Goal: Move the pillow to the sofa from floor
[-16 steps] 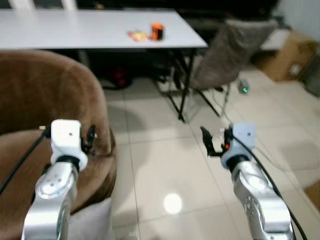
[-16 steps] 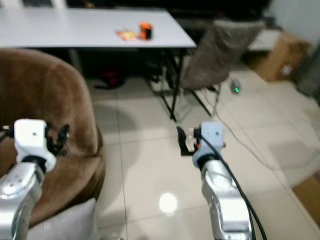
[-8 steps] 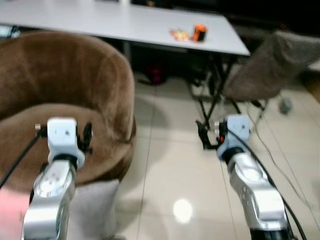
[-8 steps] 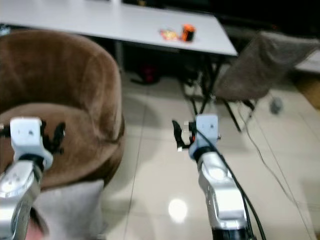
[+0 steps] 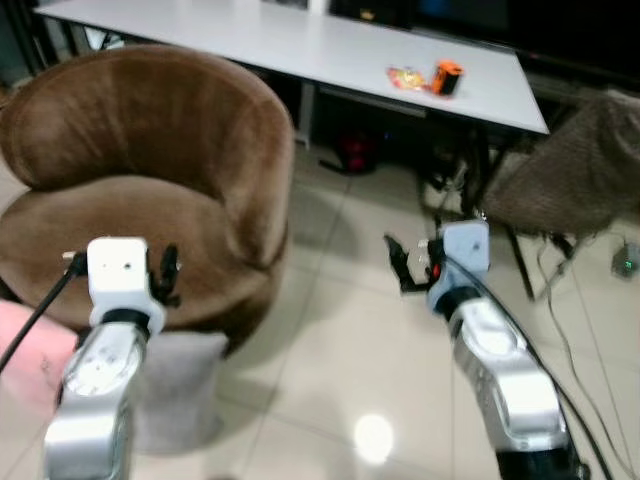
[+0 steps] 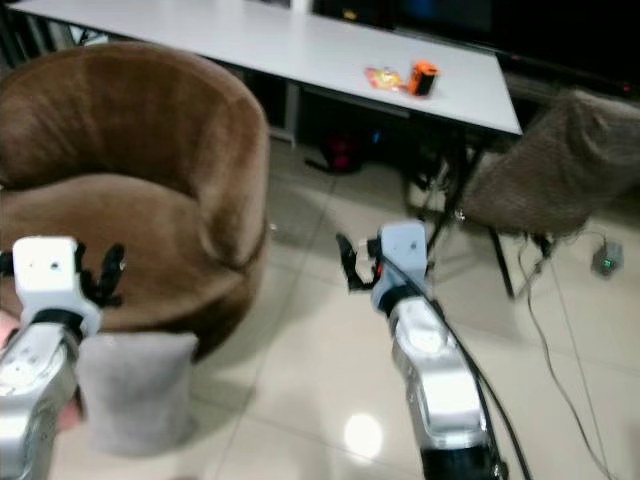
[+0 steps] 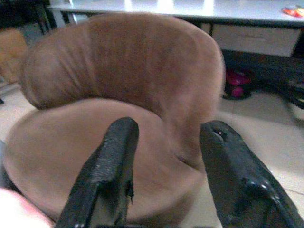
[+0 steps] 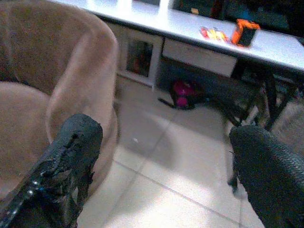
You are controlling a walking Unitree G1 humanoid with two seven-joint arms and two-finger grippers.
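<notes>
The grey pillow (image 6: 135,390), lying against the sofa (image 5: 150,170), should be approached squarely by both spread-jawed grippers (image 7: 166,156) (image 8: 161,161).

Plush brown sofa (image 5: 150,200), grey cloth pillow (image 6: 135,385), glossy tiled floor (image 5: 340,380).

Plain brown plush on the round sofa (image 5: 150,170), plain grey on the pillow (image 6: 135,385). White on the table (image 5: 300,45), bright orange on the can (image 5: 447,76). Glossy cream on the floor tiles (image 5: 340,370).
</notes>
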